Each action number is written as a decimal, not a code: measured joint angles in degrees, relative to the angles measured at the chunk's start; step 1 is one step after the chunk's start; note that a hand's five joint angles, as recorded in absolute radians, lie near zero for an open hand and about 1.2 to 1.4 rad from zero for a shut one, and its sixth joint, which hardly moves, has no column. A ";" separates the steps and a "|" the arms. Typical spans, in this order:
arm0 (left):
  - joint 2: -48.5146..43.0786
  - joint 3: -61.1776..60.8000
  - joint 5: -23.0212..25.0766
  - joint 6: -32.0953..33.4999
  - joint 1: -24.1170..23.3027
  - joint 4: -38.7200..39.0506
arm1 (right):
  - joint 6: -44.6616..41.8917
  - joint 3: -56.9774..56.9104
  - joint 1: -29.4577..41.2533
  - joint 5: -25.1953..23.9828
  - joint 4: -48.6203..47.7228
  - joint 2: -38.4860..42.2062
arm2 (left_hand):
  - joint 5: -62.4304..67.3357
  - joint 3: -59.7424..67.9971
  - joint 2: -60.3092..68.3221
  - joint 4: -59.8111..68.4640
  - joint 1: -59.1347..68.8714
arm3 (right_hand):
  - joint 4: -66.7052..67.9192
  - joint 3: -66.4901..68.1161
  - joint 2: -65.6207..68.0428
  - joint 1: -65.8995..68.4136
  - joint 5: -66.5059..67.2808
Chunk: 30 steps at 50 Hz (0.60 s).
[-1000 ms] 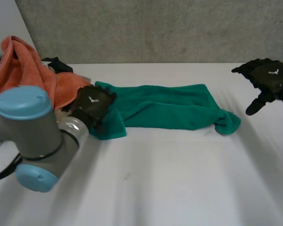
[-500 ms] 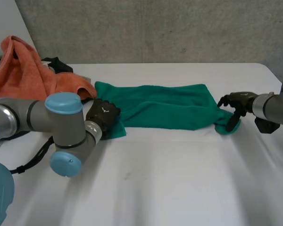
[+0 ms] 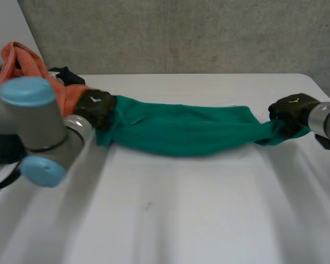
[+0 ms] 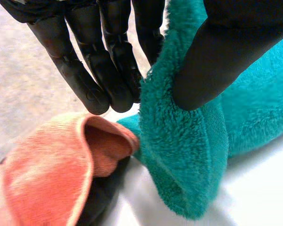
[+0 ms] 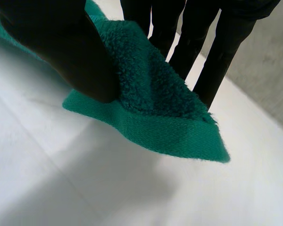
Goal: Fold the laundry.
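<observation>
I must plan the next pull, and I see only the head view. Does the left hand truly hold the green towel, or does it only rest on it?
Observer: It holds it. In the left wrist view the left hand pinches an edge of the green towel between the thumb and the fingers.
Operator: And the right hand?
Observer: The right hand pinches a hemmed corner between thumb and fingers as well. The tip of the corner hangs free above the table, with a shadow under it.
Operator: Is the orange cloth caught too?
Observer: No. The orange cloth lies at the left fingertips, outside the pinch, with its folded edge beside the green towel.
</observation>
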 measured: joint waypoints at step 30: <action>-6.54 28.37 -0.20 -6.06 3.71 5.87 | -17.38 -5.97 3.80 11.31 -41.92 1.78 | 0.00 0.23 0.21 0.24 0.06 | 0.40 0.33 0.00 2.23 1.14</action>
